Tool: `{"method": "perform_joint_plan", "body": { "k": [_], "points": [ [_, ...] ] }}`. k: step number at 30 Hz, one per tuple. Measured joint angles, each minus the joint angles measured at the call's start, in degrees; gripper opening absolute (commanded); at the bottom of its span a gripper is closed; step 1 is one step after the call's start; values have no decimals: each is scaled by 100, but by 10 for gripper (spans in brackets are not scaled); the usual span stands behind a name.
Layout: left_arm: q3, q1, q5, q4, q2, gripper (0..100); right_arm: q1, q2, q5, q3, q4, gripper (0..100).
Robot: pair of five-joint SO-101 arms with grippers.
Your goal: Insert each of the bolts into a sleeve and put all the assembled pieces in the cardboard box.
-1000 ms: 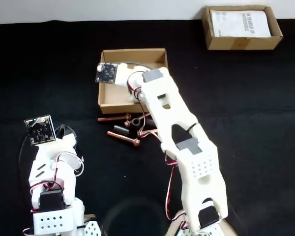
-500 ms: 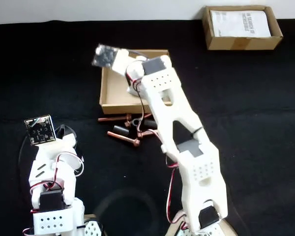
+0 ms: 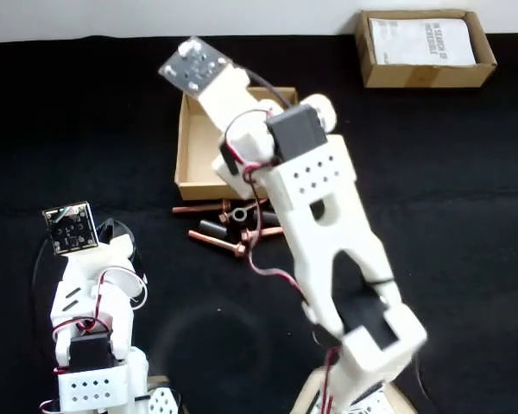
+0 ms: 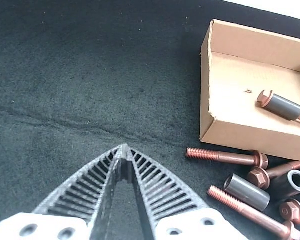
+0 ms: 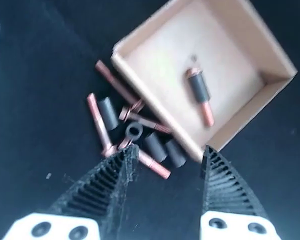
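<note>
**1 of ~5 assembled and boxed, right jaws empty over the box**

- Right gripper: jaws wide apart and holding nothing. It sits above the near edge of the cardboard box.
- Left gripper: jaws closed tip to tip on nothing. It is parked over the cloth at near left, well apart from the parts.
- Done: one assembled piece, a bolt run through a sleeve, lies flat on the box floor.
- Left to do: a loose pile just on the near side of the box, touching or almost touching its wall.
  - I count about four bolts and four sleeves, none mated.
  - One sleeve is seen end-on, with its bore visible.
  - My read is roughly a fifth of the way through.
- Materials:
  - The bolts are copper-coloured with flanged hex heads and long shanks threaded at the tip.
  - The sleeves are short dark grey tubes, smooth and round, so they will likely roll.
  - The box is plain brown card, shallow and open-topped.
  - The cloth is black and felt-like, with a few creases.
  - The gripper fingers are black and ribbed, on white printed mounts.
- A second box holding a sheet of paper sits far right.
</note>
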Motion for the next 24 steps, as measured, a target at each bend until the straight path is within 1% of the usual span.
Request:
{"method": "perform_joint_plan", "body": {
  "k": [6,9,11,17,22,24],
  "points": [
    [0,0,0,0,0,9,0,-1697,0,2769,0,180],
    [0,0,0,0,0,9,9,-2127,0,3886,-457,180],
    [0,0,0,0,0,9,176,-2224,0,4396,-923,180],
    [0,0,0,0,0,9,826,-2101,44,5319,-2435,180],
    [0,0,0,0,0,9,1125,-1371,993,5442,-3156,180],
    [0,0,0,0,0,9,1231,-985,1152,5442,-3332,180]
  ]
}}
